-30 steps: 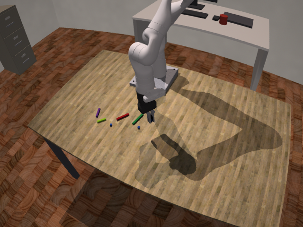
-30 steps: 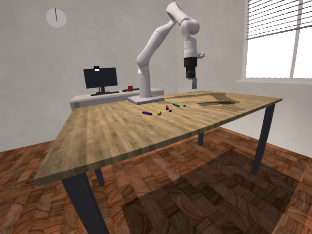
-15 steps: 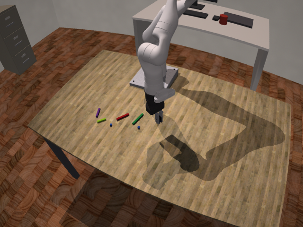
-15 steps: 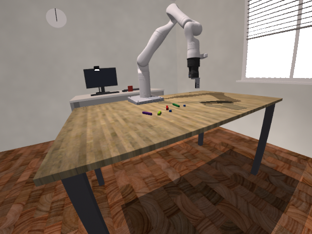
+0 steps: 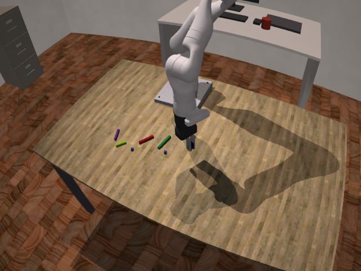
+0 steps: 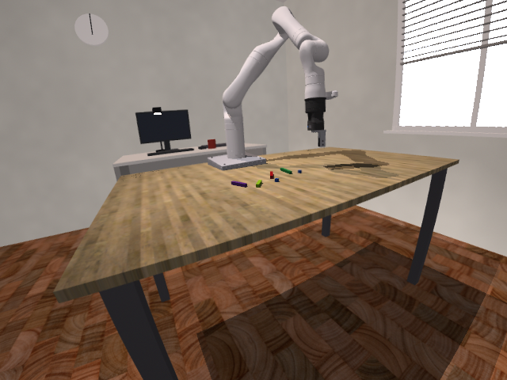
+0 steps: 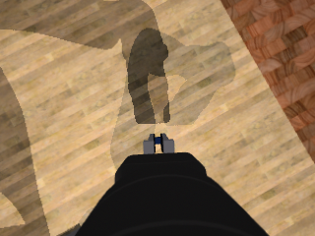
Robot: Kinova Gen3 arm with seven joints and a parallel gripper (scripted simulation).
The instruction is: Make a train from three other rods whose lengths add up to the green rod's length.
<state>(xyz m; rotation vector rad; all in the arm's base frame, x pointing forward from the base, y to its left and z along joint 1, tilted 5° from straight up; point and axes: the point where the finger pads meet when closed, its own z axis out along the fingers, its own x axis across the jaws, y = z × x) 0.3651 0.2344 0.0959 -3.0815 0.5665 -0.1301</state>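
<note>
My gripper [image 5: 190,146] hangs high above the table, right of the rods, and is shut on a small blue rod [image 7: 157,141] that shows between the fingertips in the wrist view. On the table lie the green rod [image 5: 164,141], a red rod [image 5: 145,139], a lime rod [image 5: 120,143], a purple rod [image 5: 117,134] and two loose blue rods [image 5: 132,149] [image 5: 165,152], all apart from each other. In the exterior view the gripper [image 6: 322,141] is above and behind the green rod [image 6: 286,170].
The arm's grey base plate [image 5: 183,93] stands behind the rods. The table's edge and the floor [image 7: 281,59] show at the top right of the wrist view. A desk with a red cup [image 5: 265,22] and a filing cabinet [image 5: 17,49] stand off the table.
</note>
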